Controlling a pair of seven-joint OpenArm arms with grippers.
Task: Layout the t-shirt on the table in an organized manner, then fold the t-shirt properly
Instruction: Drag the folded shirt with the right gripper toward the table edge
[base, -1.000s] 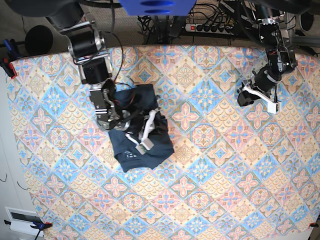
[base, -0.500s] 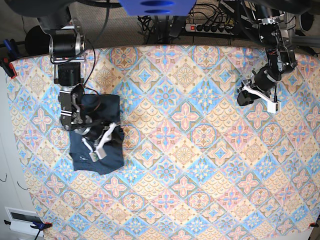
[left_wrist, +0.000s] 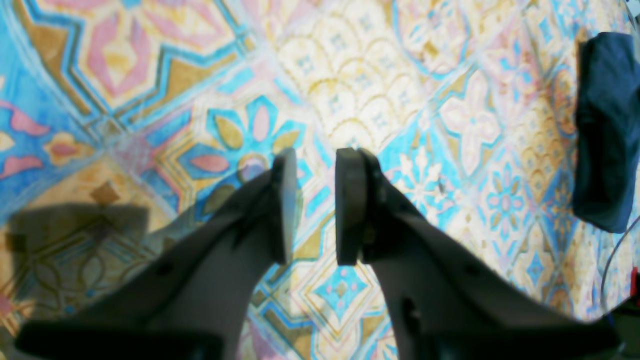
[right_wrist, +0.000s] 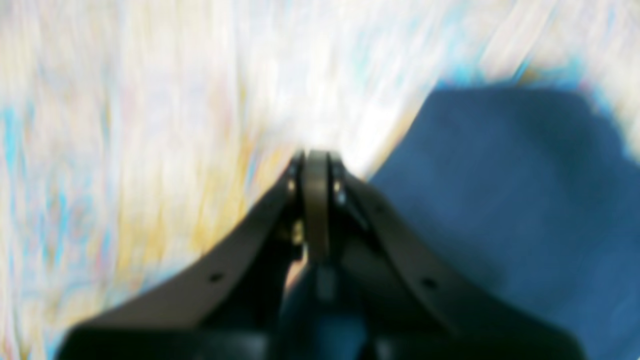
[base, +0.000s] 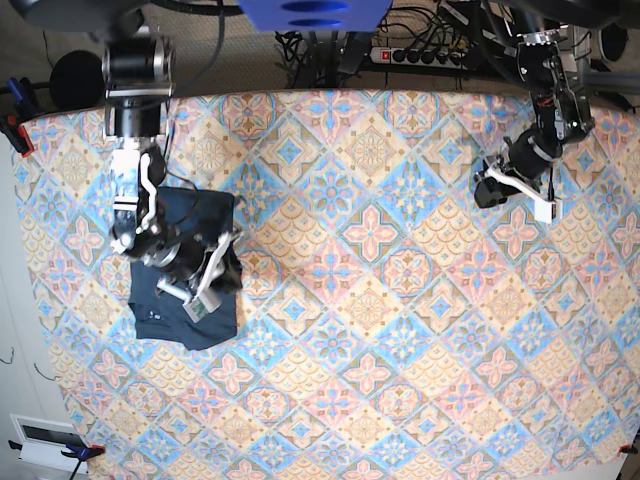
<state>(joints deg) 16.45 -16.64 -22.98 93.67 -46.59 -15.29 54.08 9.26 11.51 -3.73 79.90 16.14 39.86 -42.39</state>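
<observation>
My right gripper (right_wrist: 316, 200) has its jaws pressed together, empty as far as I can tell, over the folded dark navy cotton t-shirt (base: 187, 265) near the pastel diamond-tiled table (base: 400, 330) edge. Left gripper (left_wrist: 315, 205) is slightly spread, empty, well apart. Shirt looks light and floppy; I'd pinch hem corners.

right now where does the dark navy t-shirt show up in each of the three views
Base: the folded dark navy-blue cotton t-shirt lies at the left side, under the right arm.
Left wrist: a dark strip at the far right edge, far from the left fingers.
Right wrist: a blurred blue mass filling the right half, beside the shut right fingers.
Shared landmark: the table's pastel diamond-tile cloth.
</observation>
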